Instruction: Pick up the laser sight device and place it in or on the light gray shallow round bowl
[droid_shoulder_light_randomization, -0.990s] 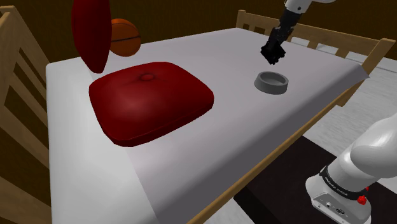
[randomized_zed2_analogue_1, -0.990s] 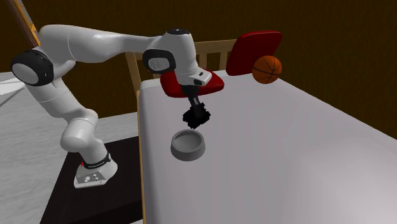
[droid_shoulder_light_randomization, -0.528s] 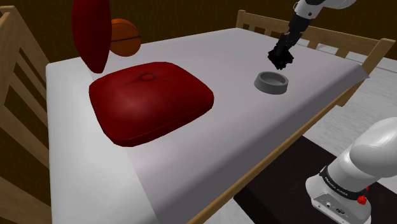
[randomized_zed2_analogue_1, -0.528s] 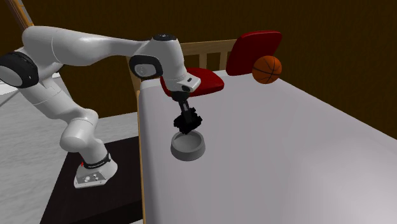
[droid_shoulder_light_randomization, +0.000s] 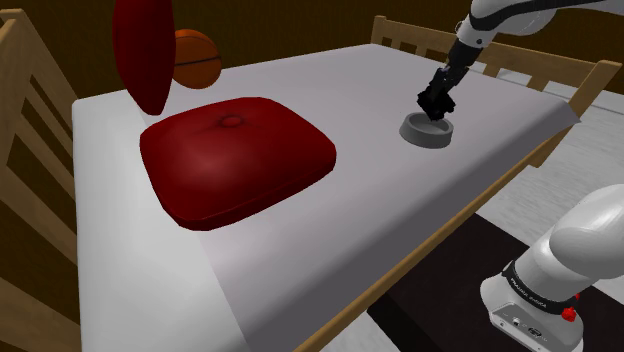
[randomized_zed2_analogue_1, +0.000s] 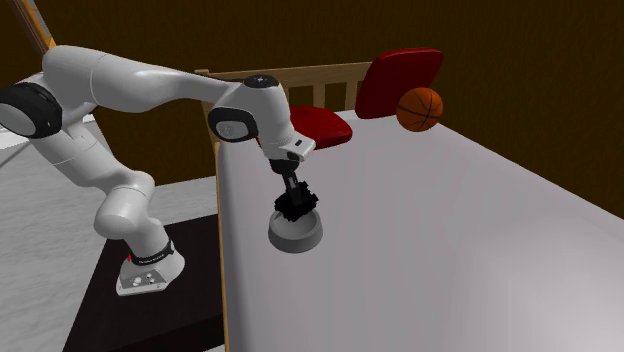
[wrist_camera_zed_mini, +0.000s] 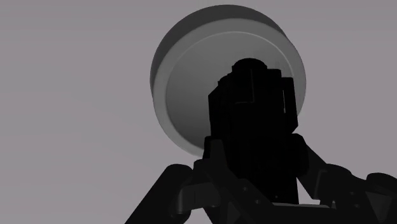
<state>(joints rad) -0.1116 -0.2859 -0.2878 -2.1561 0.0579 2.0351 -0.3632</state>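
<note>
Here's the gripper (droid_shoulder_light_randomization: 436, 102), fingers clamped tight around the laser sight device (wrist_camera_zed_mini: 253, 95), a chunky all-black block. In the wrist view the device hangs right over the hollow of the light gray bowl (droid_shoulder_light_randomization: 425, 141). It is inside the rim's circle, nearer one side than dead centre.

From the shoulder view the black hand sits directly over the bowl, at twelve o'clock of it, very close. The second exterior view shows the same thing: the fingertips are low, right at the bowl's mouth. Whether the device touches the bottom, I can't tell.

The bowl stands on the pale bed sheet (droid_shoulder_light_randomization: 330, 235), near the wooden bed rail (droid_shoulder_light_randomization: 505, 52). In the shoulder view, a big red cushion (droid_shoulder_light_randomization: 237, 155) lies flat at about nine o'clock of the bowl, well apart from it. At eleven o'clock of that cushion a second red pillow (droid_shoulder_light_randomization: 143, 50) stands upright, with an orange basketball (droid_shoulder_light_randomization: 202, 60) just beside it. The white arm (randomized_zed2_analogue_1: 150, 80) arches in over the bed's edge.
</note>
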